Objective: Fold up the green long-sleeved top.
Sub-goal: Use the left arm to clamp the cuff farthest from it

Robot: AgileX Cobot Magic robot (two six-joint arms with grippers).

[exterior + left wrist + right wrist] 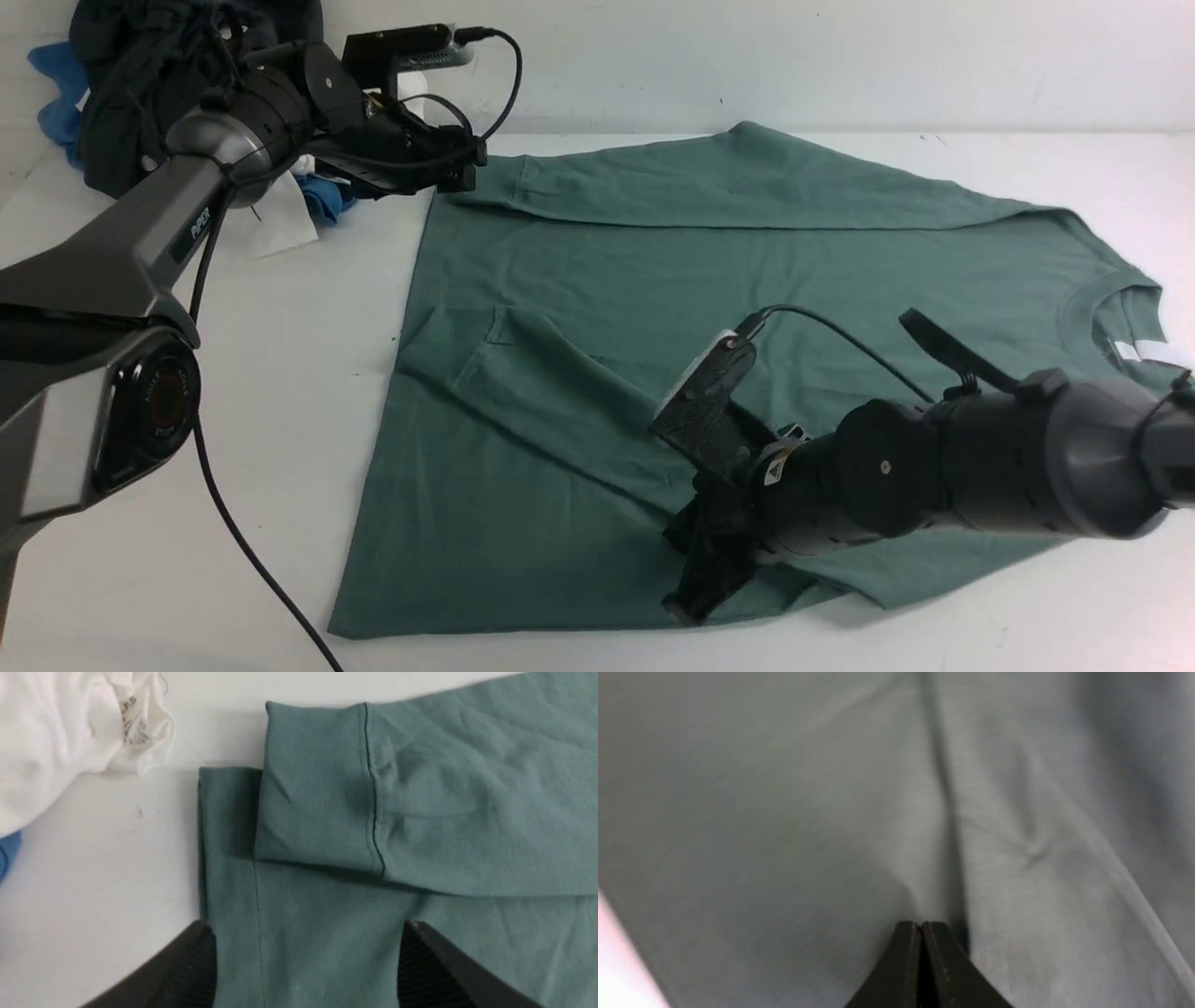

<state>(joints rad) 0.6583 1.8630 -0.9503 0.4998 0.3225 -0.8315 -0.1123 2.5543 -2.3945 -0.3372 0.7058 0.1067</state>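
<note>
Front view. Green top [653, 308] flat on the white tabletop [280, 420], neck hole to the right, sleeves seemingly folded in over the body. Left tool [459, 173] at the far left corner of the top, just above it. Right tool [689, 597] low at the near edge, down on the cloth. Dark pile [159, 84] in the far left corner, apart from the top.

Left wrist view. Fingers [187, 970] spread wide, holding nothing. Below them, the hem corner of the top. Cuff [313, 788] lying right on that corner. White cloth [60, 732] near, not touching the top.

Right wrist view. Very blurry. Fingers [908, 966] pressed together, tips at the cloth, with a crease running away from them. Cannot tell if any cloth is caught between them.

Now the worries. Could pinch the cuff alone with the left tool and drag the sleeve back out. Could miss the bottom layer and lift only half the corner. Could also snag the white cloth, being so close. If no cloth is caught in the right tool, would lift one side only and make a crooked fold. Pulling too hard might slide the whole top.
</note>
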